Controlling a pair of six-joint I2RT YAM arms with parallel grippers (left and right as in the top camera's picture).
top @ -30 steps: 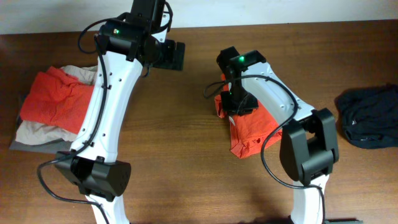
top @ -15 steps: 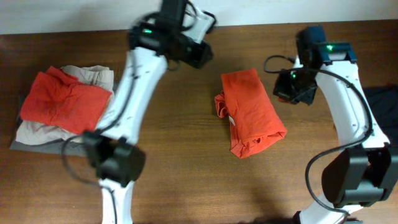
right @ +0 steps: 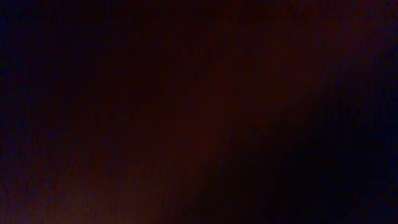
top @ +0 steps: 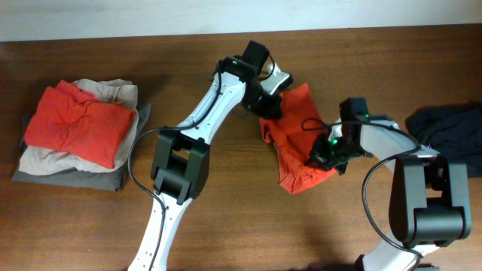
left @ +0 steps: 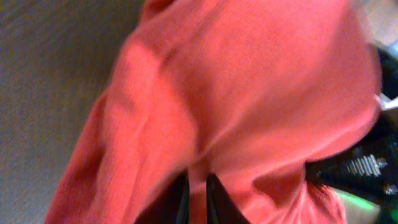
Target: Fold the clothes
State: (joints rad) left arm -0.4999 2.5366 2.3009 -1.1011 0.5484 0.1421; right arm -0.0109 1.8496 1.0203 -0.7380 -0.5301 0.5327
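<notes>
An orange-red folded T-shirt point(top: 296, 134) lies in the middle of the table, and it fills the left wrist view point(left: 249, 93). My left gripper point(top: 269, 105) is at its far left corner. There a thin fold of the orange cloth is pinched between the dark fingers point(left: 181, 202), so the gripper point(left: 198, 199) is shut on it. My right gripper point(top: 325, 156) lies low on the shirt's right edge with its jaws shut. The overhead view does not show cloth between them. The right wrist view is almost black.
At the left a stack of folded clothes point(top: 75, 128) has an orange piece on top of beige and grey ones. A dark crumpled garment point(top: 448, 139) sits at the right edge. Bare wooden table point(top: 226, 226) runs along the front.
Both arms swung in onto the orange shirt. The left gripper closed on the shirt's far left corner. The right gripper, shut half a second ago, came down onto its right edge.
</notes>
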